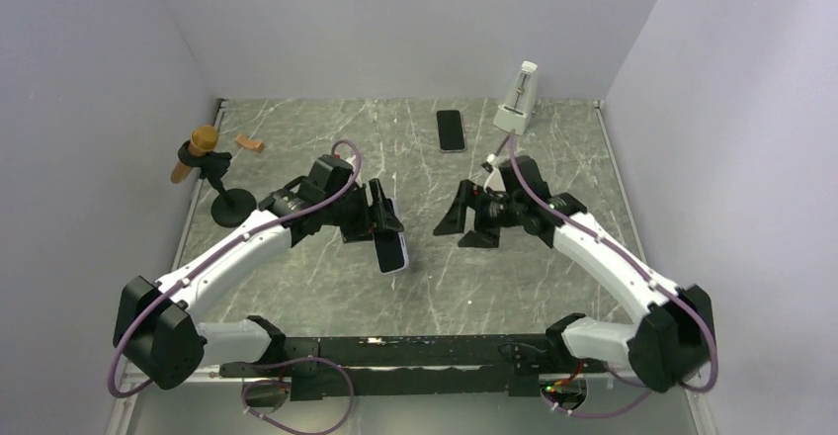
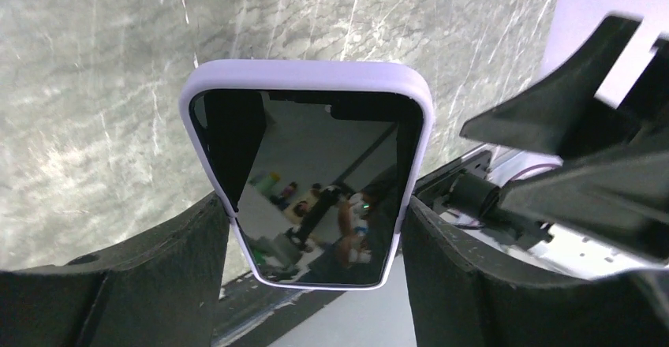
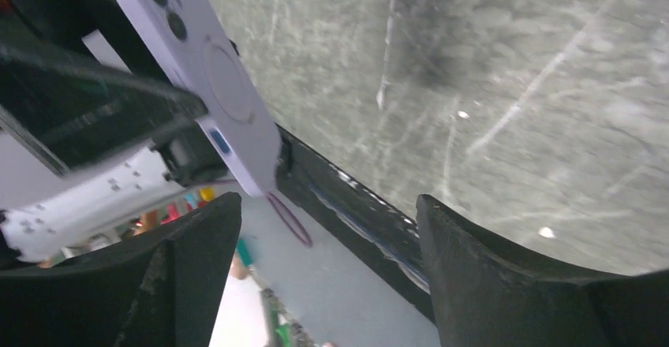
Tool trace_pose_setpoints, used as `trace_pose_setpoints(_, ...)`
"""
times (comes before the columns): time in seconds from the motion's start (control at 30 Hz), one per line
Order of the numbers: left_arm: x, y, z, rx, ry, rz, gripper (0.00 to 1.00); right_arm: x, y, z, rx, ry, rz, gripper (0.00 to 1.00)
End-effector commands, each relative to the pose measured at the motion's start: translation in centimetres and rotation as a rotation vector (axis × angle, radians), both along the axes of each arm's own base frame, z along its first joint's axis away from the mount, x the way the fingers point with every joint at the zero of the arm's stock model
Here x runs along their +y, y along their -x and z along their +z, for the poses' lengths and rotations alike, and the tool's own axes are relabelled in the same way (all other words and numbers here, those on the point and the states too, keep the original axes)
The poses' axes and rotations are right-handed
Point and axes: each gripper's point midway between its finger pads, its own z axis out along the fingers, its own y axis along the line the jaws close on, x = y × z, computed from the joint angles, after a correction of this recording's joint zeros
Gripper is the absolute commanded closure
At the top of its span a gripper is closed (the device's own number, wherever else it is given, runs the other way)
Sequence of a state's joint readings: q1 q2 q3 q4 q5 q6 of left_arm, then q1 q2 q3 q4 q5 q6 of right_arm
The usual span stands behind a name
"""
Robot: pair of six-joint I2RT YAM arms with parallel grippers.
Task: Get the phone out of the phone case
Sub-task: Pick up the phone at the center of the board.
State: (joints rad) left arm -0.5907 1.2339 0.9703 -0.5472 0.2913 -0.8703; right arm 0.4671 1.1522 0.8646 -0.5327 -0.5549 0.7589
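Grey marble-patterned table [image 1: 415, 287] bearing a black phone [image 1: 451, 130] lying flat near the far edge, a white metronome [image 1: 516, 99] just right of it, a round-based black stand [image 1: 234, 208] at left, and a small orange piece [image 1: 250, 142] beyond it.

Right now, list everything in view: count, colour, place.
phone case: one, pale lavender, centre, held by the left hand
phone: one, dark screen, inside the case
second phone: one, black, flat, far centre
metronome-like object: one, white, far right
stand: one, black, left
brown handle: one, on the stand
small piece: one, orange-brown, far left
table: one, grey-green marble
left hand: black, gripping the case
right hand: black, open, apart from the case
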Motion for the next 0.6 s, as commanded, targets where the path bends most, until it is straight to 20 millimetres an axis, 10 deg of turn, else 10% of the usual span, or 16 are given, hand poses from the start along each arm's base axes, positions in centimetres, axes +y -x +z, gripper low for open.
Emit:
trace_pose_setpoints(0.0, -0.5, -0.9, 4.3, -0.249, 0.02, -0.117, 1.0, 4.1, -3.8, 5.0, -0.059, -0.096, -0.021, 0.17)
trace_pose_setpoints(0.57, 2.3, 3.9, 4.4, -0.357, -0.019, -0.27, 1.0, 13.8, -1.6, 7.0, -0.054, -0.036, 0.04, 0.3)
